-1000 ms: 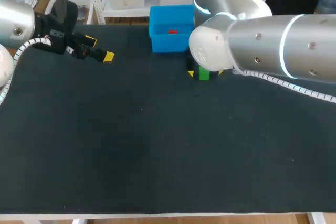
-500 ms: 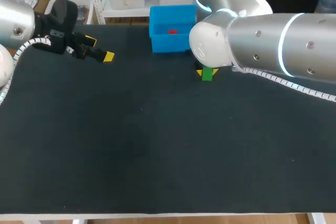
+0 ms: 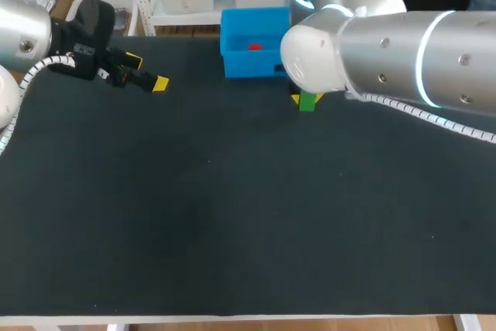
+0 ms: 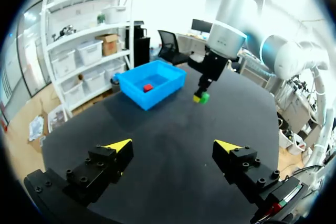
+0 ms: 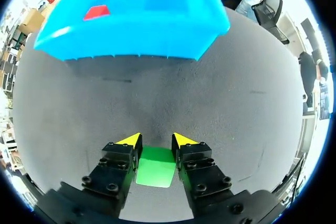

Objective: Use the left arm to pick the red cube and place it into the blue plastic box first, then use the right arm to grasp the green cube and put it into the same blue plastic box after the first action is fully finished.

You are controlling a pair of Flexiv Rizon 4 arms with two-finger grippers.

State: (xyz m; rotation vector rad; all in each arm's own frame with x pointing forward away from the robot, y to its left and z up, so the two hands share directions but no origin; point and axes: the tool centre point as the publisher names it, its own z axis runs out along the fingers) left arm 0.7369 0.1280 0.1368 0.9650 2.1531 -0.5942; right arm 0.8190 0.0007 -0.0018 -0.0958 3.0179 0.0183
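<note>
The red cube lies inside the blue plastic box at the table's far edge; it also shows in the left wrist view and the right wrist view. My right gripper is shut on the green cube, both fingers pressing its sides. In the head view the green cube hangs under the right arm, just in front of the box's right end and slightly above the mat. My left gripper stands open and empty at the far left, well away from the box.
The black mat covers the whole table. The right arm's thick silver link crosses over the far right part of the table. The blue box lies ahead of the right gripper's fingers.
The right gripper closed on the green cube and has lifted it a little, toward the far edge. The left arm has stayed still.
</note>
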